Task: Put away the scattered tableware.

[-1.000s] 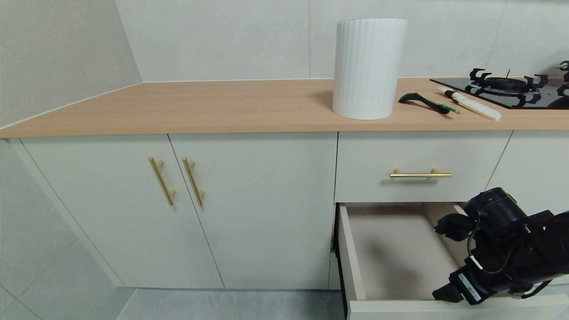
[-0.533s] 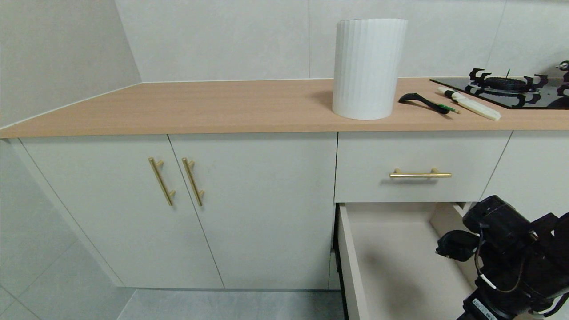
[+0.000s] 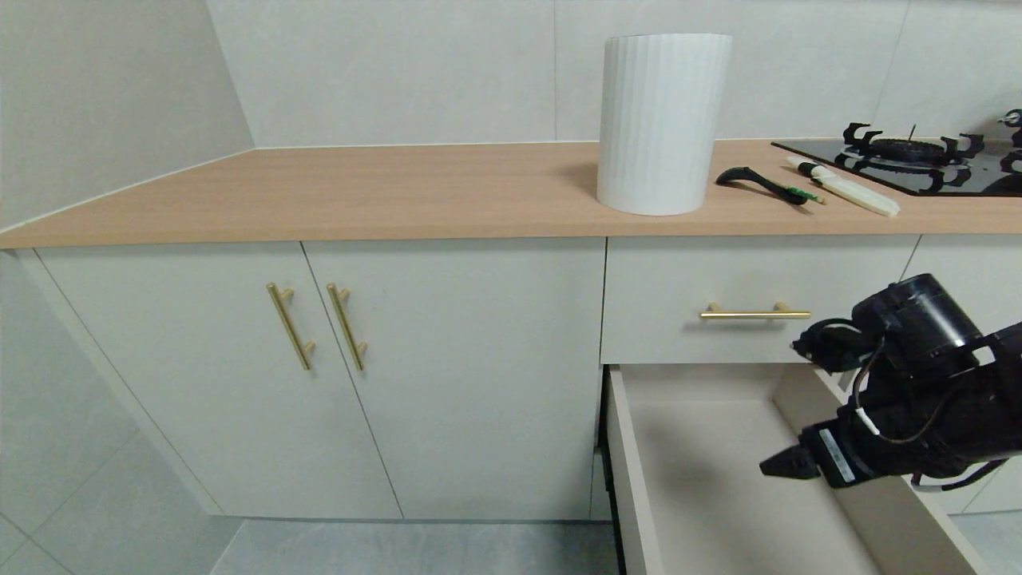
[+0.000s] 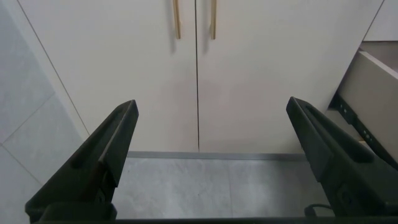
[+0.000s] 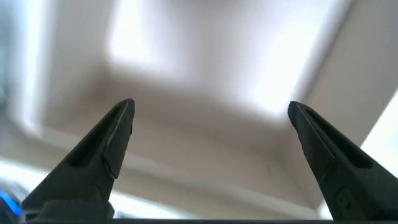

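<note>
the right end effector (image 5: 210,152), fingers apart and empty, hangs over the open drawer (image 3: 632,467), so next it likely must rise to the black utensil (image 3: 760,183) lying on the bench (image 3: 399,192) near the stove (image 3: 902,153).

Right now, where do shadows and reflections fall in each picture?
Head view: the white container shadows the countertop at its left; the glossy hob mirrors its grate. Left wrist view: even light on the cabinet doors. Right wrist view: bright patches inside the drawer.
</note>
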Controlling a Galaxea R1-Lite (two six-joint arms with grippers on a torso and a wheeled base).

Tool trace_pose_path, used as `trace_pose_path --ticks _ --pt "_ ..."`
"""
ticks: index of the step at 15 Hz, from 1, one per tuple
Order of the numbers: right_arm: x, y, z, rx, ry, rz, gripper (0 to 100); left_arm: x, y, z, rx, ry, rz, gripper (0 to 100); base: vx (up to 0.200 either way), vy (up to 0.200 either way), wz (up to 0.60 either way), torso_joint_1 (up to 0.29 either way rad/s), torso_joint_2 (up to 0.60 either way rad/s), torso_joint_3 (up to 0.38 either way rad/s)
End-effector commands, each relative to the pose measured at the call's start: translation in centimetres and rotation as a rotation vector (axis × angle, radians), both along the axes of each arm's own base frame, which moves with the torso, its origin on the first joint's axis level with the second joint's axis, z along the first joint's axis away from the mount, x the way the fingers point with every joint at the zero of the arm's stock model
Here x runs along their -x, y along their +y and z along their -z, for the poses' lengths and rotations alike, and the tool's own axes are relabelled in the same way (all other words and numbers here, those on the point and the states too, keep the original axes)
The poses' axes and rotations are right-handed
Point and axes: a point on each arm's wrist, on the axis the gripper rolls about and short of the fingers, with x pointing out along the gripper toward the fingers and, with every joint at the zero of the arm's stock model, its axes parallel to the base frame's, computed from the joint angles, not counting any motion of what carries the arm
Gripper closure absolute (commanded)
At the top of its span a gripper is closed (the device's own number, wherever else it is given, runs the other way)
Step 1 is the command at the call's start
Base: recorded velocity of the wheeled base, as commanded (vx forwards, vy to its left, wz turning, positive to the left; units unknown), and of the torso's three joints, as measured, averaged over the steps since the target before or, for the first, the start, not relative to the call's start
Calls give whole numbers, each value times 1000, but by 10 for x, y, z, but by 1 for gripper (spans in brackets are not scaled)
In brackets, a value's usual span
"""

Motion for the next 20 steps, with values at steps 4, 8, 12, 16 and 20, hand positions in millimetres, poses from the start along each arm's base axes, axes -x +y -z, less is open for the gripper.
trace_pose_path --ticks 4,8,12,16,20 --pt "3 -15 -27 -70 -182 69 0 0 0 0 1 2 0 0 0 0 0 0 0 0" --pt "4 -16 -29 -73 -202 70 0 0 0 0 1 2 0 0 0 0 0 0 0 0" --pt "4 -16 -30 -75 -211 70 0 0 0 0 1 2 0 0 0 0 0 44 -171 -174" --pt "2 -15 -28 -81 -232 70 0 0 0 0 1 2 0 0 0 0 0 113 -434 -311" --pt "3 -15 -27 -79 -228 66 0 0 0 0 1 0 0 0 0 0 0 156 -471 -301"
